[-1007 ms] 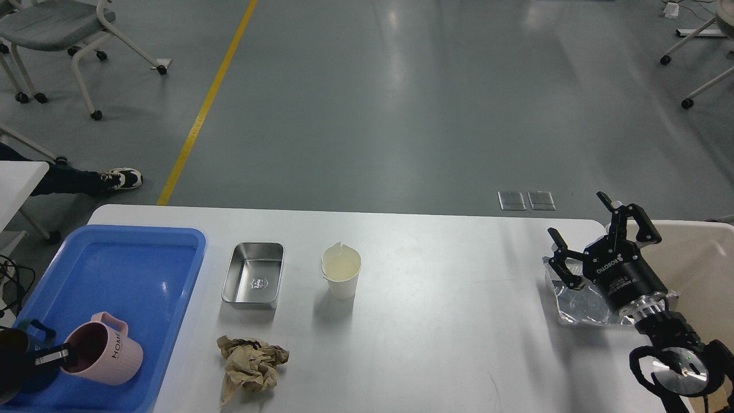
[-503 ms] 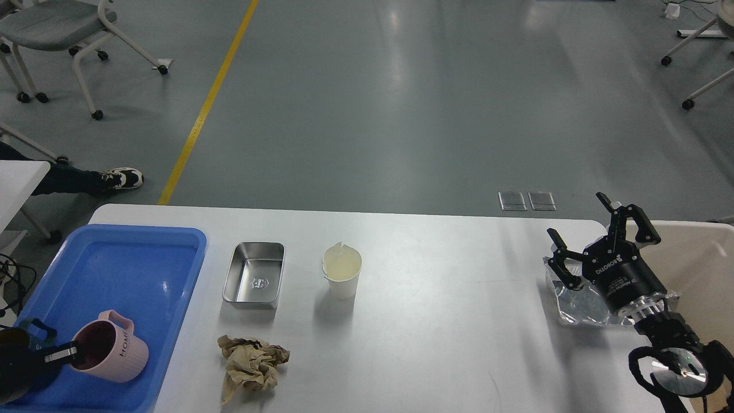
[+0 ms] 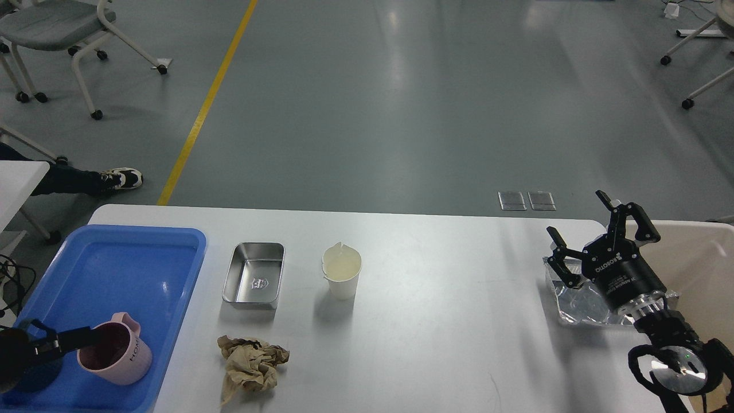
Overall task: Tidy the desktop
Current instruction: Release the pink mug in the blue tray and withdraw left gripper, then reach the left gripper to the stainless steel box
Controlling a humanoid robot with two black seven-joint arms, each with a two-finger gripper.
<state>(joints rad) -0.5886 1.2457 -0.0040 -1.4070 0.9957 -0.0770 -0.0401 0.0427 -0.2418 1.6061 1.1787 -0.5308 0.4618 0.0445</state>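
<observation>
A blue plastic tray (image 3: 137, 252) at the left holds an upright pink mug (image 3: 117, 358). Beside it sit a steel rectangular tin (image 3: 254, 279), a white paper cup (image 3: 342, 271) and crumpled brown paper (image 3: 249, 362). Crinkled foil (image 3: 579, 307) lies near a beige bin (image 3: 702, 264).

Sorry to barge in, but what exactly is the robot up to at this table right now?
It is tidying the desktop. The left gripper has a finger inside the pink mug, which stands upright in the blue tray. The right gripper hangs open above a crinkled foil sheet beside the beige bin. A metal tin, a paper cup and crumpled brown paper lie on the desktop.
</observation>
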